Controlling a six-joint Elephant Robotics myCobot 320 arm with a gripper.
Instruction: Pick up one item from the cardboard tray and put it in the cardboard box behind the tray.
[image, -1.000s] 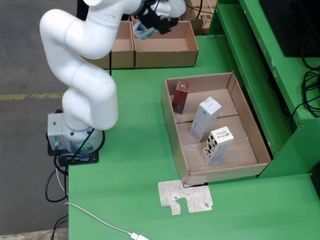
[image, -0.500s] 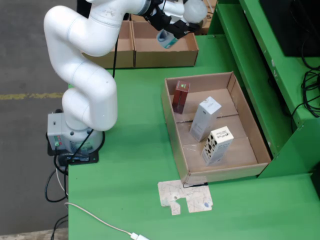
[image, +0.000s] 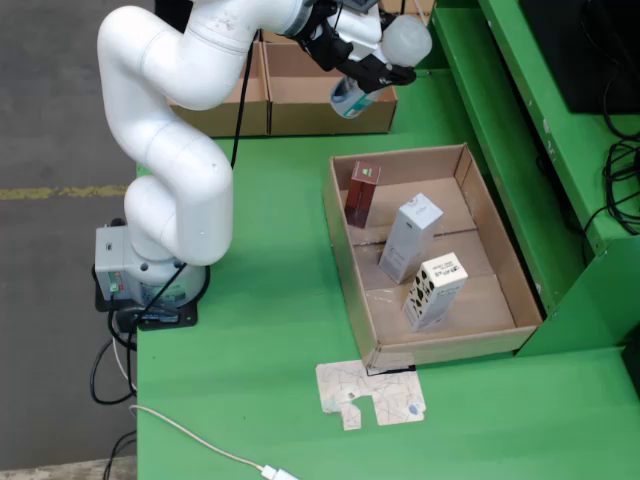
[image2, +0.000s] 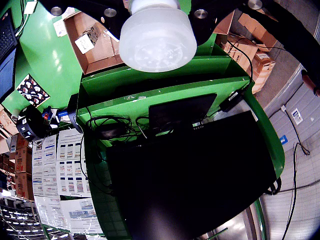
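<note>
**Arm's got a bottle over the back box, looks like drop-off time**

So the white myCobot arm (image: 180, 170) is stretched toward the back of the green desk (image: 270, 300), and the gripper (image: 352, 92) is clamped on a fair-sized bluish-white bottle. It hangs right at the front right corner of the cardboard box (image: 330, 105), roughly over the front wall rather than clearly inside. My read: the carry step is nearly done and release is what's left. Next move probably wants a nudge further back over the box floor before letting go, otherwise the thing could clip the wall and land on the desk.

The cardboard tray (image: 345, 260) in front has three cartons standing in it: a dark red one (image: 361, 193), a white one (image: 410, 237) and a white one with black print (image: 434, 290). A second box (image: 235, 105) sits just left of the target one. There's a flat cardboard scrap (image: 370, 393) near the tray's front corner, well out of the way.

The gripper view is no help; it points down over the desk, past the bottle's white round end (image2: 157, 35) and at a big monitor (image2: 190, 175).
</note>
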